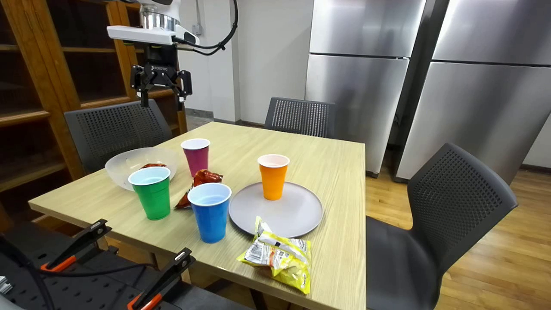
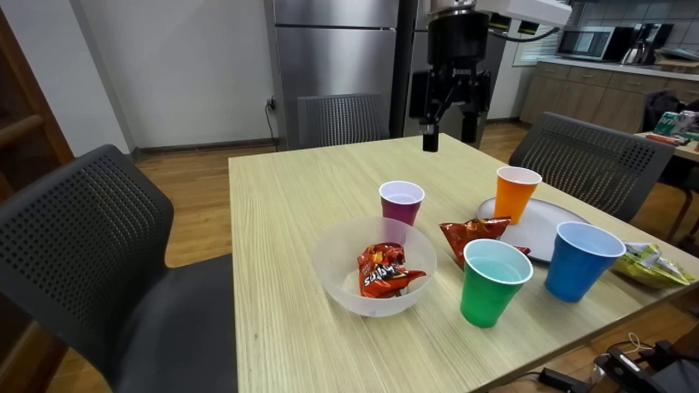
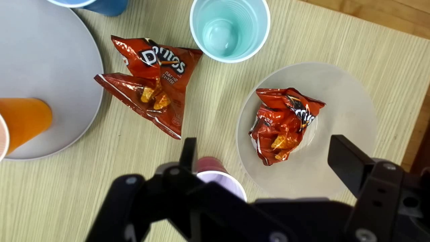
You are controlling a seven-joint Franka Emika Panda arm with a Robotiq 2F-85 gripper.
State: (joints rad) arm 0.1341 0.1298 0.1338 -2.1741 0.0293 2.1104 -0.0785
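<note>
I had the gripper (image 1: 162, 102) released, its fingers (image 3: 347, 161) standing wide apart and pointing down from above the table (image 1: 318, 155), higher than every cup. In the wrist view, one finger showed just beside the purple cup (image 3: 221, 178) and the other over the bowl (image 3: 349, 101), the nearest things there, though both exterior views showed me the gripper well above them. A red bag (image 3: 285, 127) sat inside the bowl, a little towards 9 o'clock of its middle. Reading the wrist view as a dial centred on the bowl, I found the purple cup just beside it at 8 o'clock, the green cup (image 3: 230, 30) near 11, the blue cup (image 3: 109, 7) at 10 and cut off by the top edge, and a loose bag (image 3: 169, 87), also red, between 9 and 10. The loose bag lay on the table, one corner at the rim of the grey plate (image 3: 50, 67); whether they touched, I could not tell. In an exterior view, I saw the orange cup (image 1: 274, 181) on the plate, towards 12 o'clock of its centre, and a yellow bag (image 1: 282, 258) on the table at the plate's 6 o'clock. All four cups stood upright. Both exterior views gave me dark chairs (image 1: 456, 193) around the table and steel fridges (image 1: 357, 107) beyond it.
</note>
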